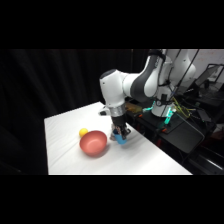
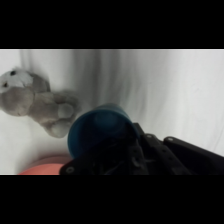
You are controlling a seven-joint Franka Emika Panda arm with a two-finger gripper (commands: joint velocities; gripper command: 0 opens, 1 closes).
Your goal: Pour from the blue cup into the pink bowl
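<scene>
Gripper [image 1: 120, 132] of the white robot arm [image 1: 131, 84] is positioned low over the white table [image 1: 150, 160], just right of the wide round reddish-pink bowl [image 1: 93, 143] as the side view shows it. Finger spacing cannot be determined from either view; the black linkage [image 2: 145, 157] hides the fingers in the wrist view.

The small bright-blue plastic cup [image 1: 122, 139] is held in the gripper, at the bowl's right edge in the side view. Whether it rests on the table or is lifted cannot be determined. In the wrist view the blue cup [image 2: 97, 131] appears immediately in front of the linkage, with its round open mouth facing the camera and its interior blue.

The pink bowl stands upright on the table. In the wrist view only a strip of its rim [image 2: 45, 167] shows, at the bottom left edge.

A small yellow ball [image 1: 83, 132] lies on the table, touching or just beside the bowl's far left rim. A grey plush toy [image 2: 37, 100] shows at the left of the wrist view, beyond the cup.
</scene>
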